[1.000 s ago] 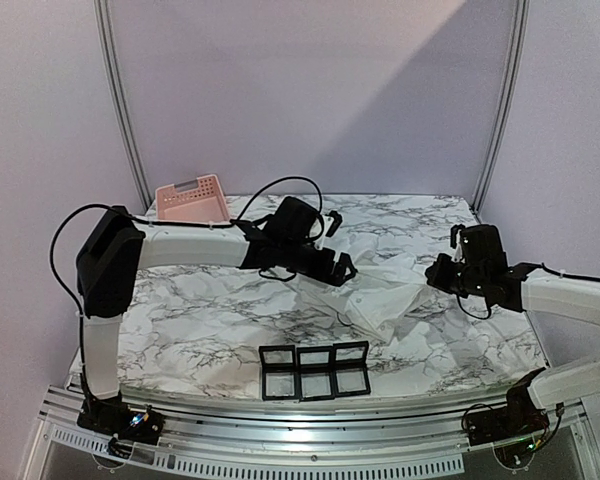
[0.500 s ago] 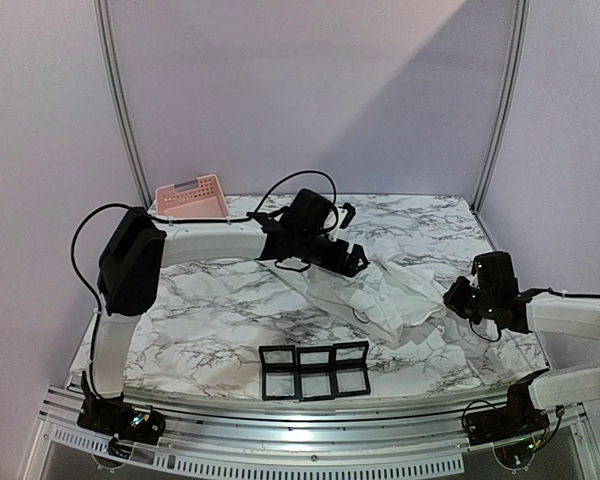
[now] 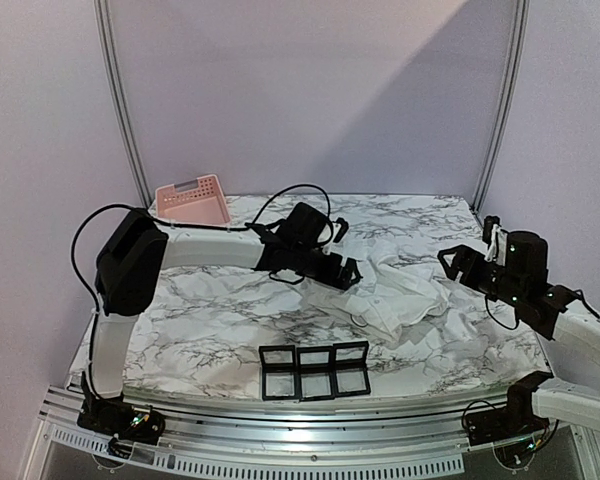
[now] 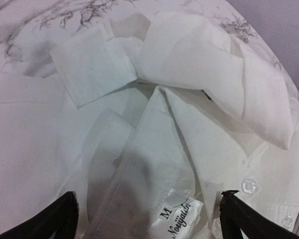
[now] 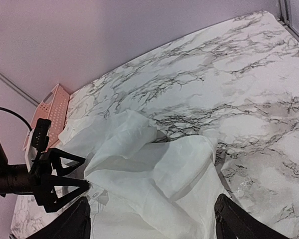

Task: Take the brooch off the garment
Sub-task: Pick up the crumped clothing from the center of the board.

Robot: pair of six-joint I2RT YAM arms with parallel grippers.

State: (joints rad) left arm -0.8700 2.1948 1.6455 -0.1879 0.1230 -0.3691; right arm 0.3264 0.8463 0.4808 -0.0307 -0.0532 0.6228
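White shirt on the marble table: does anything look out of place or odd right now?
The white wrinkled shirt lies bunched in a heap, its inner size label facing up. No brooch is visible in any view, so it may be hidden in the folds.

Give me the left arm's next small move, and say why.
Probably lower the open left tool and pinch the folded flap of the garment beyond the size label to spread it: no brooch shows in any view, and bunched folds cover much of the shirt.
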